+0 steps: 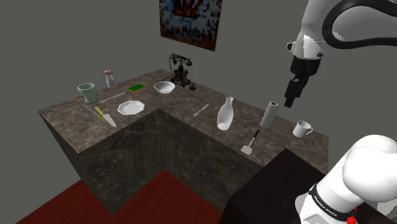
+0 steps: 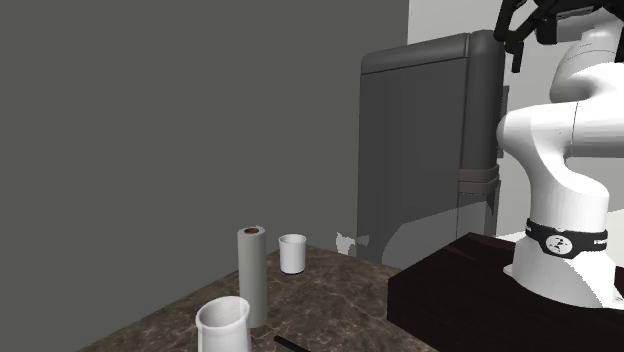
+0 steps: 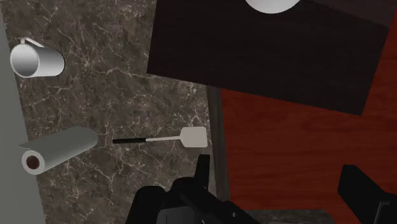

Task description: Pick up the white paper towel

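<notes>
Our gripper (image 1: 291,100) hangs well apart from the upright paper towel (image 1: 269,115), fingers spread and empty. Descent and grasp seemingly await us.

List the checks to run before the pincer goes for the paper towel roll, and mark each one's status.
1. Paper towel roll stands upright on the counter: ok.
2. Pincer open, its fingers apart in the wrist view: ok.
3. Nothing between the fingers: ok.
4. Pincer lined up with the roll: not ok. It hangs high above the counter, and in the wrist view the roll lies well off to one side of the fingers.
5. Room around the roll: ok. The mug and the spatula lie apart from it.
6. Opening wide enough for the roll: cannot tell.
</notes>
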`<state>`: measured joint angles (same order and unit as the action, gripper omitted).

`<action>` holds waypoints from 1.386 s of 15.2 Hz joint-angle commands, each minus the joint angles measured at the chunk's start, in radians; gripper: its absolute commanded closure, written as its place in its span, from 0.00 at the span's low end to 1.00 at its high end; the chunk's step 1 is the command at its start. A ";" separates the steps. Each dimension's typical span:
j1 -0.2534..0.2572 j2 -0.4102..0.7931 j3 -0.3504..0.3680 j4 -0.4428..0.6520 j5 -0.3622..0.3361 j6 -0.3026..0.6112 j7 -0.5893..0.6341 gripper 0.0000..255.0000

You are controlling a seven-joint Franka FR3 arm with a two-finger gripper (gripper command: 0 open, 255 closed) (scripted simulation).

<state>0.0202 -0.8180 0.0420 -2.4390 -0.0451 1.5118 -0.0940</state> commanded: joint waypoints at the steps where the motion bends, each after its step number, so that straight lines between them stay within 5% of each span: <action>1: 0.000 0.000 0.000 0.000 0.000 0.000 0.000 0.00; 13: -0.091 0.200 -0.227 -0.073 -0.153 0.336 -0.209 0.00; 21: -0.123 0.440 -0.375 -0.011 -0.179 0.559 -0.355 0.00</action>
<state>-0.1005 -0.4135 -0.3145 -2.4603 -0.2247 2.0393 -0.4290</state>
